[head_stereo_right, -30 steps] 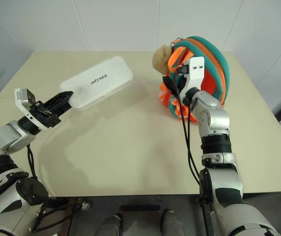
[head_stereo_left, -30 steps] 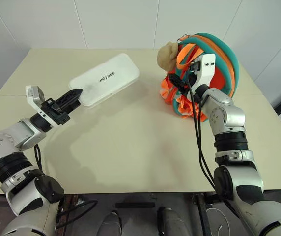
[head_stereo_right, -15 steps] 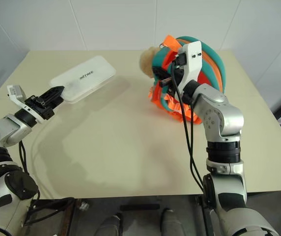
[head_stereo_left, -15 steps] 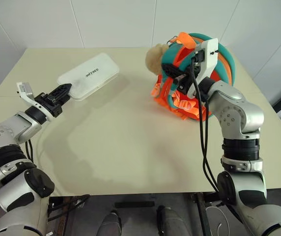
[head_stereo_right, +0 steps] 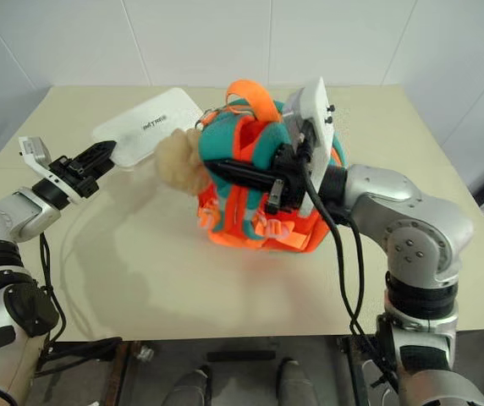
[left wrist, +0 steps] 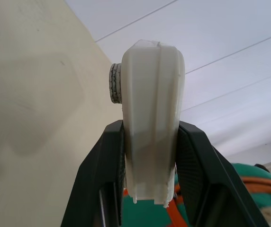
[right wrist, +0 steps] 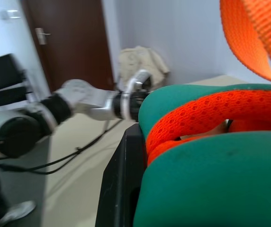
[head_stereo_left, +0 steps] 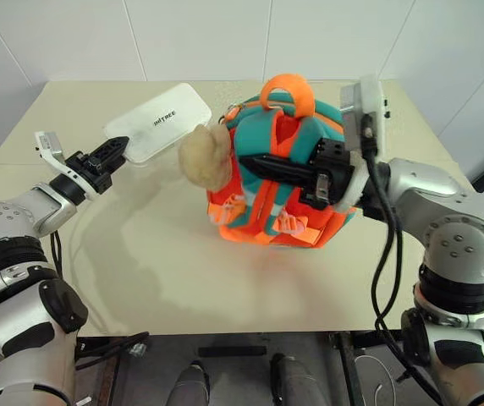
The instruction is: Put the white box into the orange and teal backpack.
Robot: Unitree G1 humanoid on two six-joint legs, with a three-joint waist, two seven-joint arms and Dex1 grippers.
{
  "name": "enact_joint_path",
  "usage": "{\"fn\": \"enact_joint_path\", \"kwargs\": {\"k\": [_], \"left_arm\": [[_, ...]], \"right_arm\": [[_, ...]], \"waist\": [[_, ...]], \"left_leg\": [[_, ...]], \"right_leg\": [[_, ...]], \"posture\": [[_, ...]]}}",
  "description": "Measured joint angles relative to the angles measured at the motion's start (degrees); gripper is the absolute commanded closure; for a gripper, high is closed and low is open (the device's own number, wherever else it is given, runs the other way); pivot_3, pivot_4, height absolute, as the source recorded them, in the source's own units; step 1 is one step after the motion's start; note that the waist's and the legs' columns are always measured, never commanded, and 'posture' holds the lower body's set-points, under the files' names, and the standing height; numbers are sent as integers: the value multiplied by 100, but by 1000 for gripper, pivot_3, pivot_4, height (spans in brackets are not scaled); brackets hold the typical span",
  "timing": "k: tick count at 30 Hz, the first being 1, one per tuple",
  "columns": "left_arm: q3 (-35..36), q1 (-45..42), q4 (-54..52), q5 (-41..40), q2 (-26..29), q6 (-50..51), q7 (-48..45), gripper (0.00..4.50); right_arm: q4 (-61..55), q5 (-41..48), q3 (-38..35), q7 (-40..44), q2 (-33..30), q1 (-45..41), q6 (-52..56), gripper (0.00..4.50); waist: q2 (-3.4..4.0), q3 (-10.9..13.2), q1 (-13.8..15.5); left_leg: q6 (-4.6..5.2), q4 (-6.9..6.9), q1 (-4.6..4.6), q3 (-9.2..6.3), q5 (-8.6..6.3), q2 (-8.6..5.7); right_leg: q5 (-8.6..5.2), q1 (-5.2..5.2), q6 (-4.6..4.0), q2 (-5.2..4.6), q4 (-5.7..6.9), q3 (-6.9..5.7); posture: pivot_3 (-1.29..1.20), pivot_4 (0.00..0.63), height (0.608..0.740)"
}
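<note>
A: Orange and teal backpack (head_stereo_left: 280, 182) has changed place. It sat at the far right of the bench (head_stereo_left: 225, 279) a second ago; now it is at the middle, much nearer, straps facing the camera, and its beige plush (head_stereo_left: 206, 158) hangs at the left side.

B: What carries it?

A: The right end effector (head_stereo_left: 255, 161), clamped shut on a teal and orange strap. That arm has swung in from the far right toward the middle.

B: And the white box (head_stereo_left: 159, 121)?

A: Off the bench at the far left, pinched by its near end between the narrow-set fingers of the left end effector (head_stereo_left: 115, 150). It has shifted a little farther back and left, and its far corner now lies just beside the plush.

B: Counts?

A: 1 backpack, 1 plush, 1 white box, 2 end effectors, 1 bench. Box is outside the backpack.
</note>
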Motion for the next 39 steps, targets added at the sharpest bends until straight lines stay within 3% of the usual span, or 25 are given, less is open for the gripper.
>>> {"fn": "enact_joint_path", "kwargs": {"k": [6,12,20,28,39], "left_arm": [[-447,-6,24,174,116,-168,-560,3331],[-969,536,-867,437,110,-1253,-1835,3331],[-721,1023,-1625,211,130,-2455,-3536,3335],[-481,1063,-1733,-287,576,-2292,-4541,3336],[-1360,1341,-2234,-208,1350,-1733,-5252,3337]], "right_arm": [[-230,350,-2,623,-727,394,-27,4500],[-334,155,61,1165,-1233,918,-416,4500],[-231,-263,212,1363,-1357,1270,-889,4500],[-107,-408,230,1352,-1357,1454,-1000,4500],[82,-519,273,1381,-1356,1506,-1109,4500]], "waist": [[-1,0,15],[-2,0,-3],[-3,0,19],[-4,0,15],[-4,0,19]], "left_leg": [[1,9,-1,0,-1,0],[0,11,4,9,0,2],[2,32,4,12,-1,4],[4,34,5,11,-2,5],[6,34,8,11,-2,5]], "right_leg": [[-1,1,-1,0,-10,0],[-4,0,-7,0,-10,5],[-4,5,-10,0,-7,6],[-4,5,-11,0,-2,6],[-6,7,-15,1,0,7]], "posture": [[0,150,740],[0,150,740],[0,150,740],[0,150,740],[0,150,740]]}}
